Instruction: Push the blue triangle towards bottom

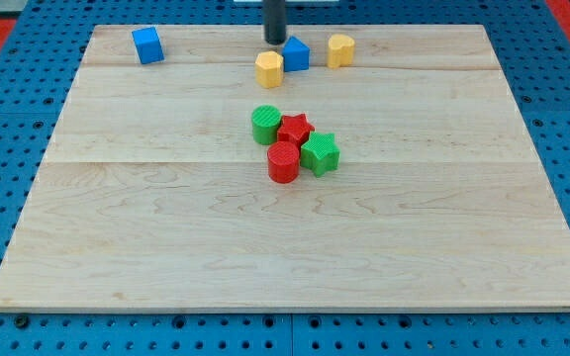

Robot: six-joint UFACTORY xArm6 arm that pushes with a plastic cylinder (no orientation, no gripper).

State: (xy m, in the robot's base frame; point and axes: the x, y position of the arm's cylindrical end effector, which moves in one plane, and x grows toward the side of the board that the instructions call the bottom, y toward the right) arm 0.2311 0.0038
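The blue triangle [296,53] stands near the view's top centre of the wooden board [146,237]. My tip [275,42] is just to its left and slightly above, close to it or touching it. A yellow block [269,69] sits right below my tip, against the triangle's lower left. Another yellow block [340,49] sits to the triangle's right.
A blue cube [147,44] is at the view's top left. Below the triangle, mid-board, a cluster holds a green cylinder [266,126], a red star [294,130], a red cylinder [283,162] and a green star [320,153].
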